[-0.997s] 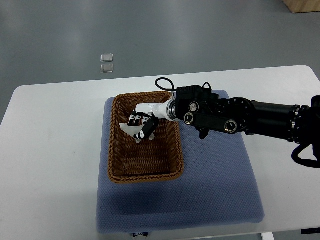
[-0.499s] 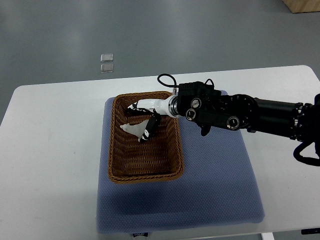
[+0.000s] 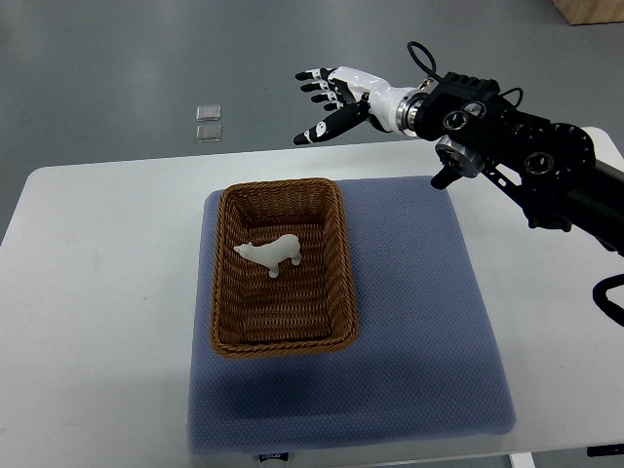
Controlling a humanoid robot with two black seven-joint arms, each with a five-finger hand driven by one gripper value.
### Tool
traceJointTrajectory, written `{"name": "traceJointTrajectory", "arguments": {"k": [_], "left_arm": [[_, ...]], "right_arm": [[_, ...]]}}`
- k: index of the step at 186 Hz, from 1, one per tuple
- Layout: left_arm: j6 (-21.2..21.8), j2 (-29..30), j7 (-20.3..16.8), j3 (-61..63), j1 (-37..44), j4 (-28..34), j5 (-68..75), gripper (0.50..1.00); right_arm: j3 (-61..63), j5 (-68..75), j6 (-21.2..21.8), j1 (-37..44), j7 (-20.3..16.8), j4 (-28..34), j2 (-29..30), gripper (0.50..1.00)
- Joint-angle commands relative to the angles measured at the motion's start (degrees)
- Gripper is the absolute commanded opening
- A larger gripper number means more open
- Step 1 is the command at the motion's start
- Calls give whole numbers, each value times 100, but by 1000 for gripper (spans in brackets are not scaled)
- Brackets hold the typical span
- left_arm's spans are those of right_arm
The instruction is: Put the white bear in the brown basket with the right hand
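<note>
On the table, top view: one camera only, looking steeply down.
Surface: a white rounded table [image 3: 97, 292] carried a blue-grey textured mat [image 3: 419, 322], judged to be there to cushion and steady the work.
Container: a brown woven wicker basket [image 3: 226, 292], rectangular, sat on the mat's left half, long side running away from the robot.
Task item: a small white toy bear [image 3: 270, 255] lay inside the basket on its upper floor, its nose at the left wall; placement judged complete.
Right hand [image 3: 333, 99]: white with black fingertips, fingers spread and holding nothing, raised beyond the table's far edge, well apart from the basket.
Left arm: not visible.
Floor: two small clear square items [image 3: 208, 123] lay on the grey floor.
</note>
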Motion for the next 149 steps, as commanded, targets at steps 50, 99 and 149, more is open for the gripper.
{"name": "traceJointTrajectory", "arguments": {"k": [50, 99, 149], "left_arm": [[0, 0, 0, 9, 0, -42, 1, 1000], [0, 0, 0, 9, 0, -59, 1, 1000], [-9, 0, 0, 9, 0, -59, 10, 1000]], "right_arm": [[3310, 1695, -658, -1456, 1299, -722, 900, 928], [3301, 3928, 186, -1623, 1739, -1391, 944, 928], [3301, 4254, 608, -1685, 1783, -1601, 953, 928]]}}
